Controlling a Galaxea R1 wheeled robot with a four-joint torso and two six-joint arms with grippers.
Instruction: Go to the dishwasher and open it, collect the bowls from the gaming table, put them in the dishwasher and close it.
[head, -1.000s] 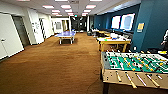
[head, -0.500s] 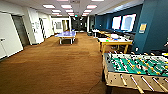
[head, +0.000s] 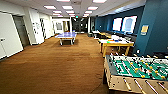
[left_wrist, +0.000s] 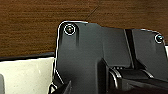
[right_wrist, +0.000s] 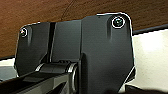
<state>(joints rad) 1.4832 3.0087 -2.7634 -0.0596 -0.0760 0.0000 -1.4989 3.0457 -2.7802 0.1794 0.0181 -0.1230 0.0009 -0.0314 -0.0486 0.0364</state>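
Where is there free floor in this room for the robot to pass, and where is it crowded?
The brown carpet lies open between the white wall on the left and the foosball table on the right, up to the blue ping-pong table. The right side is crowded: the yellow-edged table and desks beyond along the blue wall.

brown carpet floor (head: 55, 67); foosball table (head: 136, 72) | yellow-edged gaming table (head: 115, 44) | blue ping-pong table (head: 66, 36)
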